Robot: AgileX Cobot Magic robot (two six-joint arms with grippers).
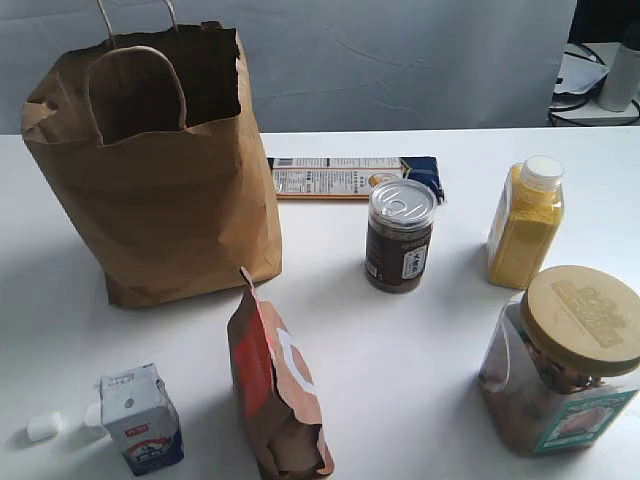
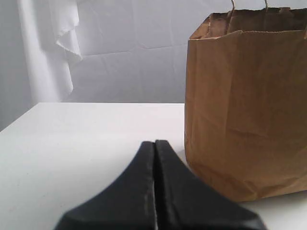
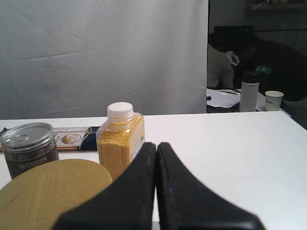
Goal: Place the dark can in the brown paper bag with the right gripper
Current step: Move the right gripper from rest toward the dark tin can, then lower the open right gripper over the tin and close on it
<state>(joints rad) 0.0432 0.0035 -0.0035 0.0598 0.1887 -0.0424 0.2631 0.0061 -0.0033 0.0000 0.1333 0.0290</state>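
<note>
Pressing together, right fingers (image 3: 129, 191) empty

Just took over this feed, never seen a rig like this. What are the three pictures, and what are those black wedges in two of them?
This is a robot with two arms, each ending in a two-finger gripper. The wide picture comes from a camera off the arms; neither arm shows in it. The other two look out from the wrists: the wedges are the left gripper and right gripper, both shut, holding nothing. On the white table stand the brown paper bag, open on top, the dark can, a yellow bottle, a tan-lidded jar, an orange-brown pouch and a small carton; a flat box lies behind the can.
</note>
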